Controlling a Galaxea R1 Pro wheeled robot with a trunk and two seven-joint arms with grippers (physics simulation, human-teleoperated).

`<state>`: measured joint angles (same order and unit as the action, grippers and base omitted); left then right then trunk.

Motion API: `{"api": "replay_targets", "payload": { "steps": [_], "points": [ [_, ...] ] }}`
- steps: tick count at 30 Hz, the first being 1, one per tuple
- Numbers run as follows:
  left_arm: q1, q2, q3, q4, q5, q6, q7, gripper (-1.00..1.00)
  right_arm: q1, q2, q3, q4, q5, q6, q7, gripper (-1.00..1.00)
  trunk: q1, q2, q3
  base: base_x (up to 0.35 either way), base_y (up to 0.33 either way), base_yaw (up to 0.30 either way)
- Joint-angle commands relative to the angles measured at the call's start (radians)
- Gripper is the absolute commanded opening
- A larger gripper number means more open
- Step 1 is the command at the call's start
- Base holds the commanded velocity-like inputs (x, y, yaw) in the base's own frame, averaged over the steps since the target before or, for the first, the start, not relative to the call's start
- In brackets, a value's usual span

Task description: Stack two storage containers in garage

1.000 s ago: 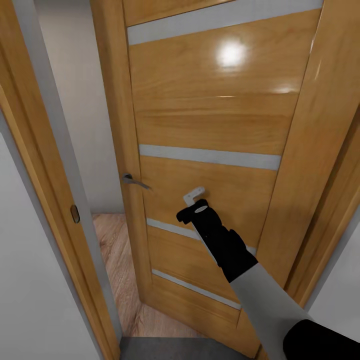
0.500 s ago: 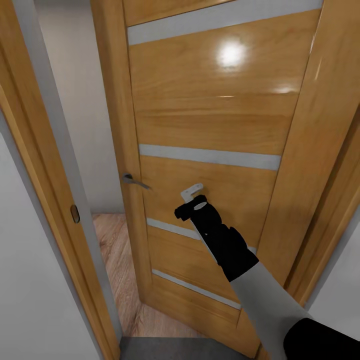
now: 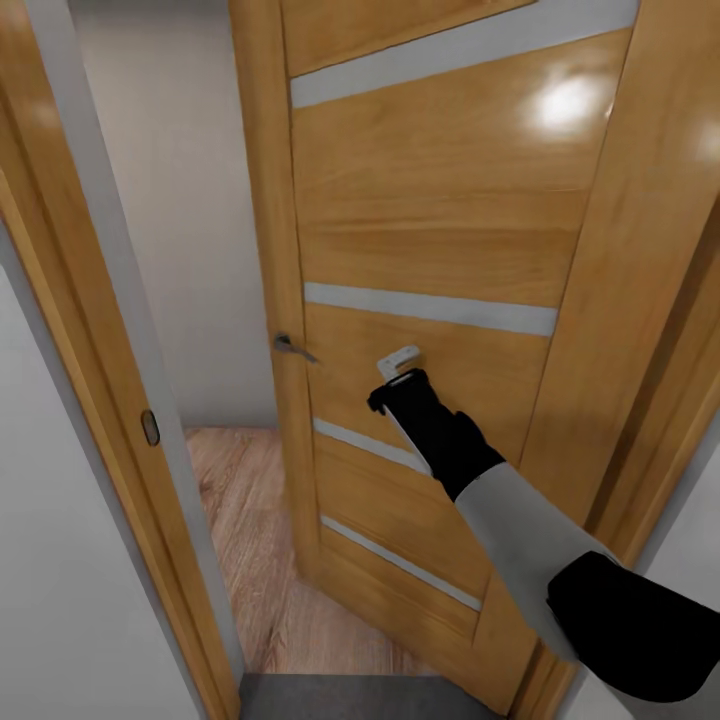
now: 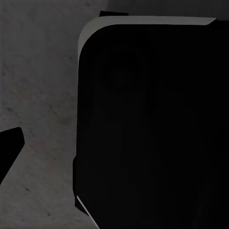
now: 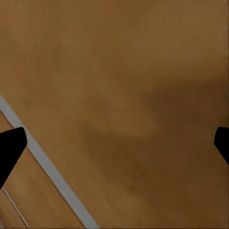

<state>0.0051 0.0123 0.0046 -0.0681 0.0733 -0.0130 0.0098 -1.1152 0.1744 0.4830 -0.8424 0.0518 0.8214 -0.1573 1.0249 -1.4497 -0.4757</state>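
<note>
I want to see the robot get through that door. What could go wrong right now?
The right gripper is pressed against the wooden door, not on the handle. It could slide along the shiny panel and lose its push. The gap to the wood-plank floor between the door and the door frame looks narrow, so the robot might bump the frame or the door edge if it goes through too soon.
</note>
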Motion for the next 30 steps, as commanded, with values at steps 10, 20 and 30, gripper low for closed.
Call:
{"api": "replay_targets", "payload": {
  "steps": [10,20,30],
  "points": [
    [0.001,0.0,0.0,-0.002,0.008,-0.001,0.001,1.0,-0.018,0.0,-0.001,-0.002,0.034,0.023,-0.067,1.0,0.0,0.0,-0.001,0.0,0.0,0.0],
    [0.001,0.0,0.0,-0.002,0.008,-0.001,0.001,1.0,-0.018,0.0,-0.003,-0.05,-0.127,-0.003,-0.07,1.0,0.0,0.0,-0.001,0.0,0.0,0.0],
    [0.001,-0.001,0.002,-0.002,0.008,-0.001,0.001,1.0,-0.016,0.0,-0.009,-0.078,-0.203,-0.007,-0.069,1.0,0.0,0.0,-0.001,0.0,0.0,0.0]
  ]
}}
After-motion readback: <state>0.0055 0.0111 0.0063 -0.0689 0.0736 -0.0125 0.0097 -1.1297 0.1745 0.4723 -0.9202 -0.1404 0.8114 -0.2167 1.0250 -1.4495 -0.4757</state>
